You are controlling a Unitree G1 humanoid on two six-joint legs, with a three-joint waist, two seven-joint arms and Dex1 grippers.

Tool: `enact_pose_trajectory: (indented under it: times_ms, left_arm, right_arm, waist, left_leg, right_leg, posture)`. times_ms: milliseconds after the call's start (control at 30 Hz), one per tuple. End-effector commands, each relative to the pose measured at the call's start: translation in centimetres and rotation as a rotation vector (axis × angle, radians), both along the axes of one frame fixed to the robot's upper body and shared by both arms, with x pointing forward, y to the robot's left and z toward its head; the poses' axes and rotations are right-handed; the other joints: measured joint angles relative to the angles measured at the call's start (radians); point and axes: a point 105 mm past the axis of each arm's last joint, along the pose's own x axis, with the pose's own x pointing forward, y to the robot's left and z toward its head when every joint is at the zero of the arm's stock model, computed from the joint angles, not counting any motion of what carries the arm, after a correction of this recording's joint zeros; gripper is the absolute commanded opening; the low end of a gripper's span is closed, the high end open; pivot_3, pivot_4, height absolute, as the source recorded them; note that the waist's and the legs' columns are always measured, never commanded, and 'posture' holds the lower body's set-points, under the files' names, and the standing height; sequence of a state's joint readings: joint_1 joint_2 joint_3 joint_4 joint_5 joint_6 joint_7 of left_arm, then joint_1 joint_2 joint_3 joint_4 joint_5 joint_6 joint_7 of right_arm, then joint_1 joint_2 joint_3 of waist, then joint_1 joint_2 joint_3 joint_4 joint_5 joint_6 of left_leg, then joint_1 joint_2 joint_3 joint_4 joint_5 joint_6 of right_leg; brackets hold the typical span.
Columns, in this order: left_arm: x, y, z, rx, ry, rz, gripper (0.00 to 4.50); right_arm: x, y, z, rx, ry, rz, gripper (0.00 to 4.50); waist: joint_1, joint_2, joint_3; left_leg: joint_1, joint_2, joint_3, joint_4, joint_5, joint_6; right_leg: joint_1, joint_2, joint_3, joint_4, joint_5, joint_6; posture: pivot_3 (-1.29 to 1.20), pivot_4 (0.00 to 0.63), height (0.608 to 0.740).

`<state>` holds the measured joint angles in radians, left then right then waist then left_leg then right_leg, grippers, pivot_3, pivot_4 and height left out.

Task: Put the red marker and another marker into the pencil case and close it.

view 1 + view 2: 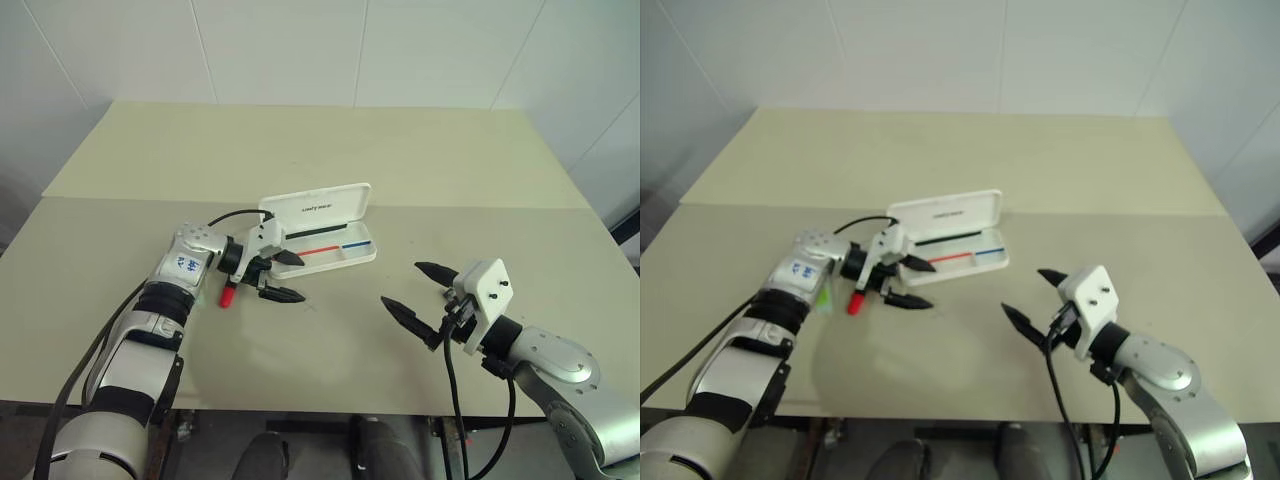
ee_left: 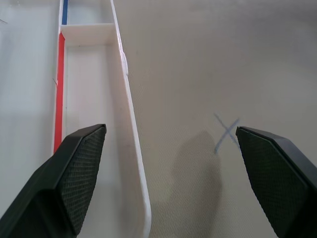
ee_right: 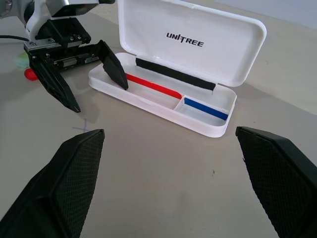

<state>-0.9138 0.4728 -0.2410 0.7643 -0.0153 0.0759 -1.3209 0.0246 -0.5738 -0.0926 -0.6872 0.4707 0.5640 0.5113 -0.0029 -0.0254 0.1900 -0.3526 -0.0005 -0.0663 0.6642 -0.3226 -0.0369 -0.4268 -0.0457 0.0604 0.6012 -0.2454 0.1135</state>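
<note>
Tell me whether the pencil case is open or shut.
Open: the pencil case has its lid raised, exposing red and blue stripes inside.

Lighting bright, even, diffuse — looks overhead, no hard highlights. Worktop matte, no glare. Soft faint shadow under the left claw on the worktop, a similar soft patch below the right claw. Left wrist view: blurry claw shadow beside a faint blue X mark; near fingertips sharp enough to show pad texture. Right wrist view crisp — lid lettering on the pencil case readable, far background slightly soft. White case interior near overexposed. Head views: mild edge distortion, the 2 differ slightly in tint.
</note>
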Motion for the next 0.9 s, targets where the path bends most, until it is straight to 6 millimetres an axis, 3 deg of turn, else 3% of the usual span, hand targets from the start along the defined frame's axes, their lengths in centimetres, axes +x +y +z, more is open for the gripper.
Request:
enact_pose_trajectory:
  times_ms: [33, 367, 767, 900]
  left_arm:
    - [0.9, 1.0, -1.2, 0.104, -0.006, 0.086, 3.52]
    - [1.5, 0.6, -1.2, 0.086, -0.053, 0.105, 0.06]
    - [1.7, -0.7, 1.1, -0.061, -0.168, 0.053, 0.03]
    - [2.2, -1.3, 2.2, -0.107, -0.247, 0.065, 0.03]
  right_arm:
    - [-0.4, 0.0, 1.6, -0.005, -0.070, 0.006, 4.50]
    - [-0.4, -0.2, 1.7, -0.019, -0.074, 0.013, 4.50]
    - [-0.3, -1.3, 1.9, -0.026, -0.064, 0.012, 4.50]
    - [-0.8, -1.7, 2.7, 0.038, -0.087, 0.021, 4.50]
  waist:
    - [-0.001, 0.000, 0.000]
    - [0.002, 0.000, 0.000]
    - [0.004, 0.000, 0.000]
    - [0.005, 0.000, 0.000]
  left_leg:
    - [0.000, 0.000, 0.000, 0.000, 0.001, 0.001]
    - [0.001, 0.000, 0.000, 0.000, 0.002, 0.004]
    - [-0.001, -0.001, -0.001, 0.000, 0.003, 0.005]
    - [-0.002, -0.001, -0.001, 0.000, 0.003, 0.005]
  right_leg:
    - [0.000, 0.000, 0.000, 0.000, 0.000, 0.000]
    - [0.000, 0.000, 0.000, 0.000, 0.002, -0.002]
    - [0.001, 0.000, 0.000, -0.002, 0.003, -0.001]
    - [0.001, -0.001, 0.000, -0.005, 0.004, 0.001]
  posture:
    - [0.00, 0.150, 0.740]
    - [0.00, 0.150, 0.740]
    - [0.00, 0.150, 0.740]
    - [0.00, 0.150, 0.740]
